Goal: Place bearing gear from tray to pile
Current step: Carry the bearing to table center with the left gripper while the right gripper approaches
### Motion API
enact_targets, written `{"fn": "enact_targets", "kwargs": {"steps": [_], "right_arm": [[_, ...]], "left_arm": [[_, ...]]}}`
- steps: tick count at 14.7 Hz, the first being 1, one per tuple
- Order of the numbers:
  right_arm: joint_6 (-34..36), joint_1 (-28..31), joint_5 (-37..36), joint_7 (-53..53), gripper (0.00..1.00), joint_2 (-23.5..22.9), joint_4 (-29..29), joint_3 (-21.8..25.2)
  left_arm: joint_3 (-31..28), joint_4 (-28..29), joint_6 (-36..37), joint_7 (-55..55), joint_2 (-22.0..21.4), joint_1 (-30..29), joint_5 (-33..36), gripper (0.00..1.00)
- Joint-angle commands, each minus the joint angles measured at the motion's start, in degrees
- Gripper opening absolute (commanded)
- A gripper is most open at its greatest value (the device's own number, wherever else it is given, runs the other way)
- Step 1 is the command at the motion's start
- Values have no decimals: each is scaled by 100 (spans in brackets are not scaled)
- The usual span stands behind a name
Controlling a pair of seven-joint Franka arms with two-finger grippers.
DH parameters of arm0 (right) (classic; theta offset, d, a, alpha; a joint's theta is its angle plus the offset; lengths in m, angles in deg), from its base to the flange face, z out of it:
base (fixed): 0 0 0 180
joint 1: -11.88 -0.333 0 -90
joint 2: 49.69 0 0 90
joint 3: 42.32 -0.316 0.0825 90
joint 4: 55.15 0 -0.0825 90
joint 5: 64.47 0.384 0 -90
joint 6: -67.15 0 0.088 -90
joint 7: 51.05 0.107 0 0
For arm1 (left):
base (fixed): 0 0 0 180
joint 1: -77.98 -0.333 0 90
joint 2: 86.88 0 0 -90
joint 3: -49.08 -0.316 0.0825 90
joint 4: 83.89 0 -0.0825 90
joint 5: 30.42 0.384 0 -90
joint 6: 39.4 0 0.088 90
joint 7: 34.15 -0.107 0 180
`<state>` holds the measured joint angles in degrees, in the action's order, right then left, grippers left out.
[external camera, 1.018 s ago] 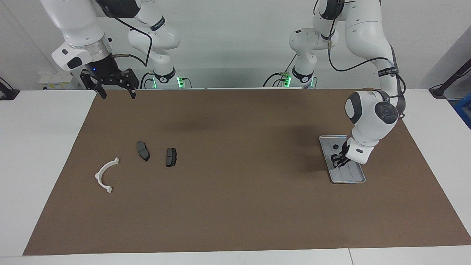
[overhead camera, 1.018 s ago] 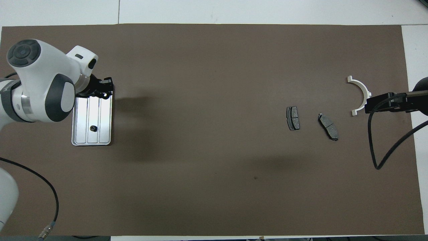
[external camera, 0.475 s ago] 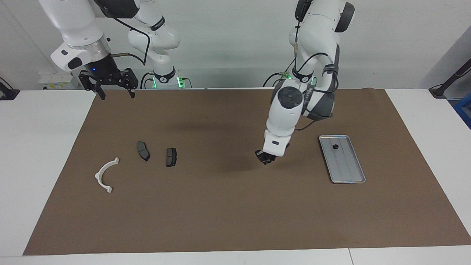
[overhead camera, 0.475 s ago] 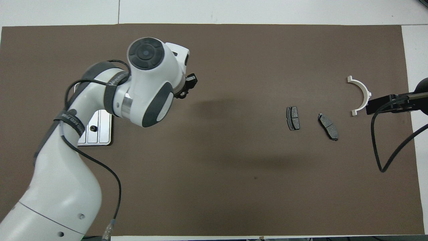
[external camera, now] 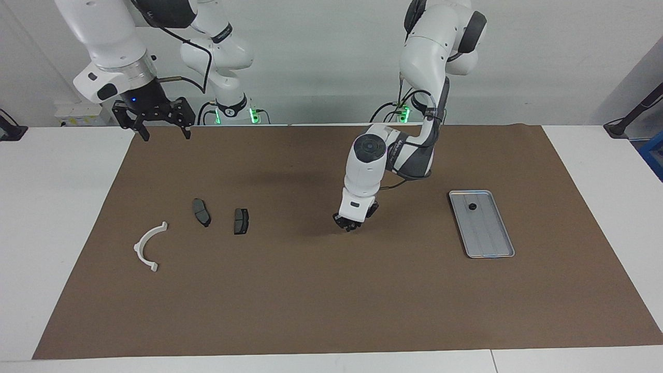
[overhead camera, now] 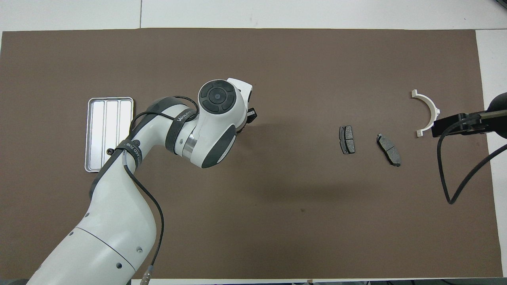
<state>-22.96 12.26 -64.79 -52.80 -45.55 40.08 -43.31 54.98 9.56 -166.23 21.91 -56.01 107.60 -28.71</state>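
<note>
**Matt mat, bright metal, plain plastic**

The brown mat point(external camera: 331, 290) over the table looks matt and smooth, like paper or thin felt. The tray point(external camera: 489, 238) is silver-grey metal with a soft sheen and ridged floor; in the overhead view it reflects light brightly. The bracket point(external camera: 146, 246) appears to be white, smooth plastic. The two brake pads point(external camera: 201, 212) are dark grey and dull. Both arms wear glossy white shells.

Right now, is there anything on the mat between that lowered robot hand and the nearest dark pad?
No. In the facing view, only bare brown mat lies between the left gripper and the nearest brake pad. The overhead view agrees.
</note>
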Motion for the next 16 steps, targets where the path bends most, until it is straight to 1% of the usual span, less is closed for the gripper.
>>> {"fn": "enact_targets", "kwargs": {"steps": [1,2,3,5,6,7,8,11,12,13,14,16], "right_arm": [[-95,50,-65,-115,100,113,180,-51],[-95,50,-65,-106,100,113,198,-51],[-95,41,-65,-106,100,113,224,-51],[-121,15,-65,-19,100,166,312,-51],[-173,6,-65,95,100,166,347,-51],[-182,6,-65,218,100,184,391,-51],[-182,-3,-65,341,100,192,409,-51],[-182,-143,-65,693,100,193,488,-51],[-191,-187,-65,885,100,184,506,-59],[-261,-344,-65,1148,100,175,567,-51],[-436,-459,-65,1403,100,184,680,-51],[-709,-757,-65,1861,100,158,865,-51]], "left_arm": [[-36,366,-184,63,-275,9,92,12],[-36,393,-192,63,-284,17,92,12],[-36,445,-201,63,-292,17,92,15],[-45,524,-271,71,-301,17,92,25],[-45,542,-271,89,-319,17,92,43],[-45,534,-254,98,-328,17,92,84],[-45,507,-184,107,-336,26,92,100],[-54,454,-26,89,-380,-17,101,100],[-54,533,166,-15,-554,-79,127,100],[-54,699,473,-269,-765,-218,188,100],[-45,996,667,-732,-1115,-411,197,100],[-27,1900,643,-1988,-1976,-1086,197,100]]}}
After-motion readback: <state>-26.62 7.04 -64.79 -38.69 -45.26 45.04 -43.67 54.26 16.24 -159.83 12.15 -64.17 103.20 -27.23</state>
